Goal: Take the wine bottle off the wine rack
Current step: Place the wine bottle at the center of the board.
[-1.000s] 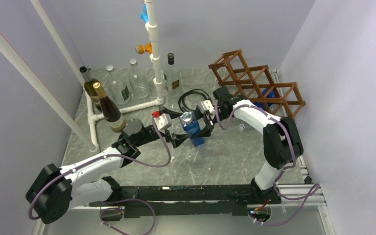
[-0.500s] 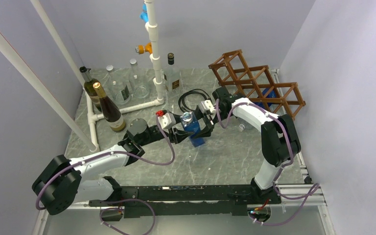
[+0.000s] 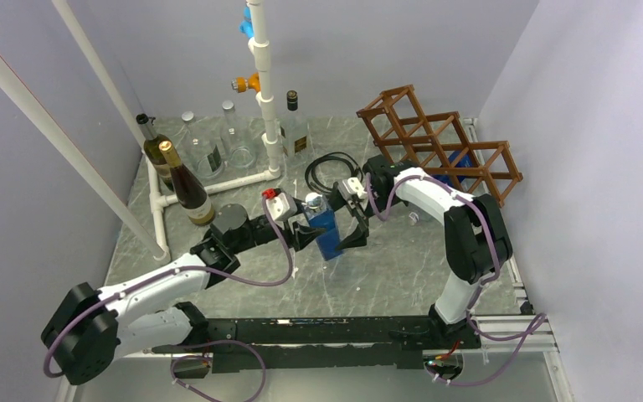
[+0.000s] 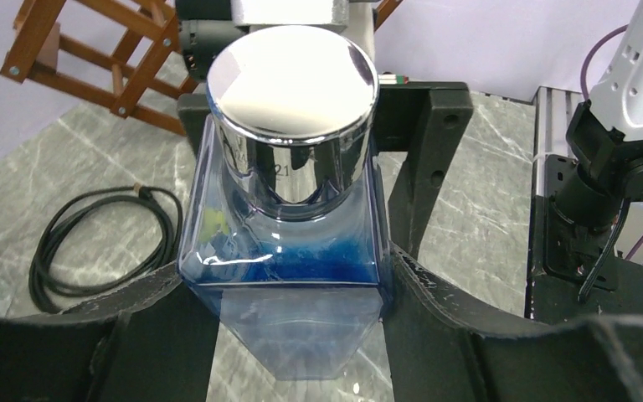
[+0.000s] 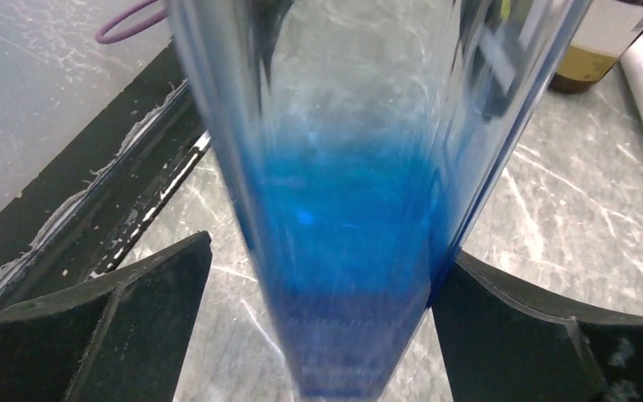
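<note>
- The wine bottle (image 3: 326,230), a square clear-blue one with a shiny metal cap (image 4: 291,79), was off the wine rack (image 3: 435,144) and near the middle of the table (image 3: 402,264), about upright. We could not tell whether its base touched the tabletop.
- The left gripper (image 3: 308,236) had hold of it. In the left wrist view both fingers (image 4: 138,314) pressed against the bottle's flat sides just below the shoulder.
- The left arm reached forward and to the right from its base, stretched low over the table.
- The right gripper (image 3: 354,224) stood open around the bottle's right side. In the right wrist view one of its fingers (image 5: 109,322) showed a clear gap to the glass, and the other sat just beside it.
- The right arm rose from its base, bent at the elbow beside the rack, and reached back left towards the bottle.
- The right wrist view showed the blue deepening towards the bottle's bottom. The left wrist view showed the cap from above.
- We saw something blue (image 3: 462,162) in one of the rack's cells, too hidden to name.
- A coiled black cable (image 3: 331,167) lay between bottle and rack.
- At the back left, by a white pipe frame (image 3: 264,92), stood a dark bottle (image 3: 186,191), a green bottle (image 3: 154,149) and clear glassware (image 3: 209,152).
</note>
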